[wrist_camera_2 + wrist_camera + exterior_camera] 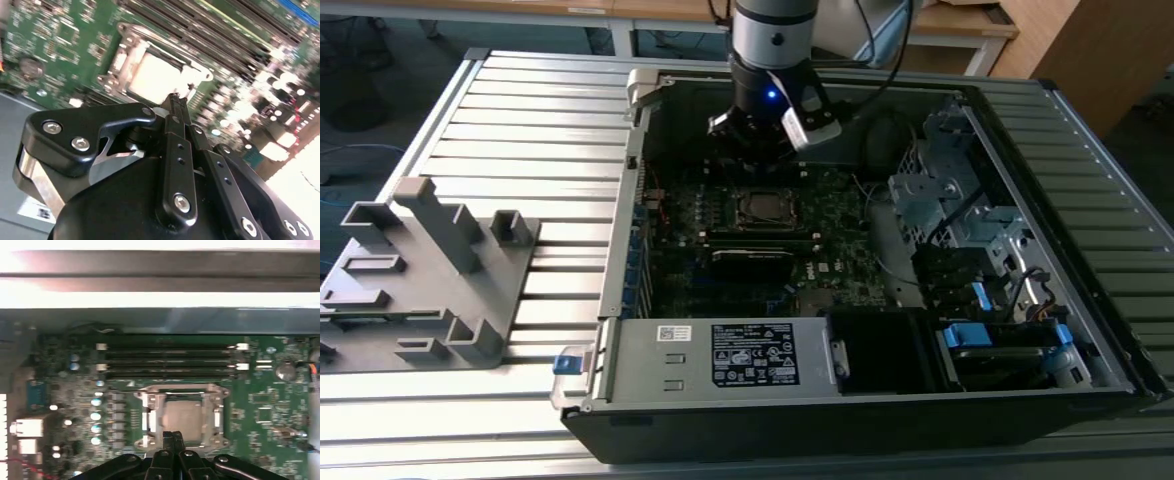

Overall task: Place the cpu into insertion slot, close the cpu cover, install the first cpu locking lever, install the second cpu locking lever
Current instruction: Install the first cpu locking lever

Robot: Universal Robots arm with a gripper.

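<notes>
Exterior view, front to back:

- Slotted aluminium table [520, 120] carries the open black computer case [854, 425], which lies flat.
- Grey plastic fixture block [427, 270] sits on the table at the exterior view's left, well apart from the case.
- Silver power supply box with a white label [654, 360] is at the near wall of the case. Drive bays with blue plastic tabs [967, 335] are at the exterior view's right.
- Green motherboard [260, 405] is behind that. A black rectangular module [750, 260] lies on it, just in front of the socket.
- Square dark insertion slot with a thin silver rim [736, 212] is mid-board.
- The cpu, a small flat square chip with a dull silver-grey top [182, 415], is seated in the slot.
- The cpu cover, a thin shiny silver frame plate with a square window [150, 402], lies down flat around the chip. The chip top shows through the window in both wrist views.
- I can't make out the locking levers.
- The black two-finger gripper [172, 436] is on the grey arm [774, 35]. It hangs over the socket.
- Fingers are pressed together at the tips with nothing between them, clear in both wrist views.
- In the first wrist view the tips overlap the socket edge. I can't tell if they touch it or sit above it.
- Four long narrow black memory slots [170, 360] run parallel, just beside the socket.
- Wooden desks [961, 25] stand past the table at the back.
</notes>
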